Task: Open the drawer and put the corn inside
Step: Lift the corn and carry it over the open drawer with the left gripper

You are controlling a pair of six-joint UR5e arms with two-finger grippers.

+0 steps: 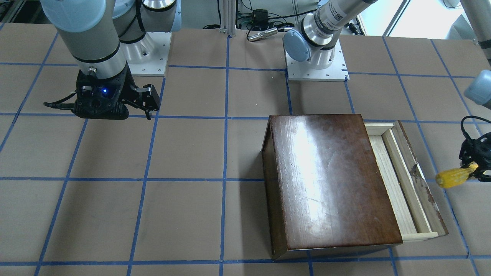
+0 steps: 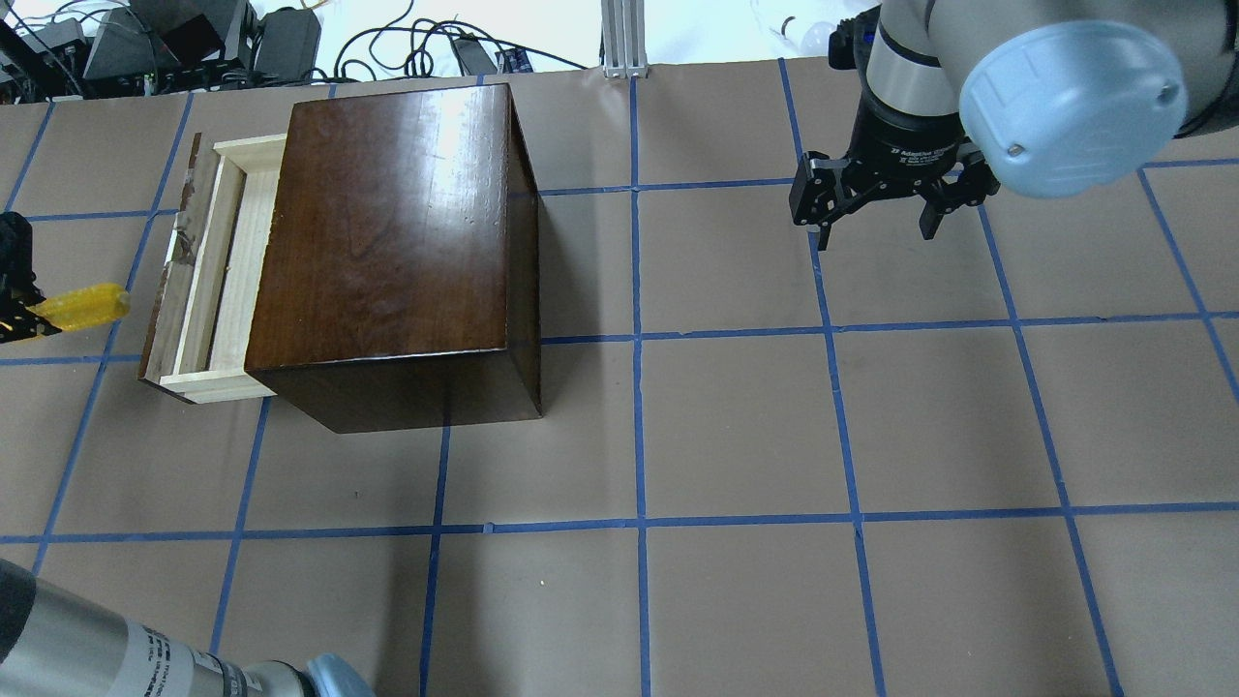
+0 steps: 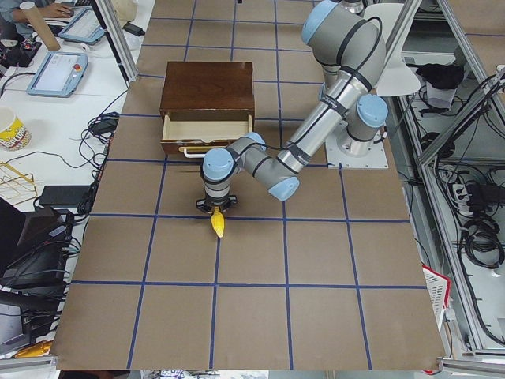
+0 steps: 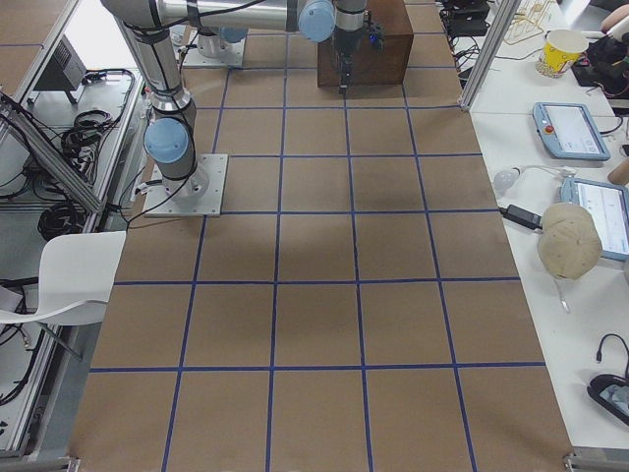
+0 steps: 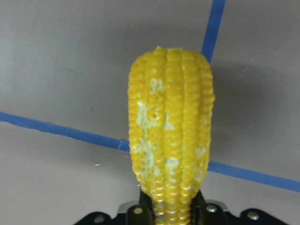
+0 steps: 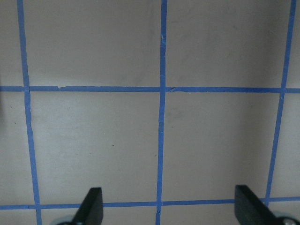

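The dark-brown box [image 2: 387,232] stands on the table, its drawer [image 2: 208,271] pulled partly out, with a pale wood tray and a chipped brown front. The drawer [image 1: 399,184] looks empty. My left gripper [image 2: 15,315] is shut on the yellow corn [image 2: 82,307] by its base. It holds the cob upright, tip pointing down, a short way outside the drawer. The corn [image 5: 171,126] fills the left wrist view, above taped table. It also shows in the front view [image 1: 454,177]. My right gripper [image 2: 876,208] is open and empty, far from the box.
The brown table is marked with a blue tape grid [image 2: 637,339]. Both arm bases [image 1: 316,65] stand at the robot's edge. Cables and gear [image 2: 194,39] lie beyond the far edge. The right wrist view shows only bare table between the fingers [image 6: 91,206].
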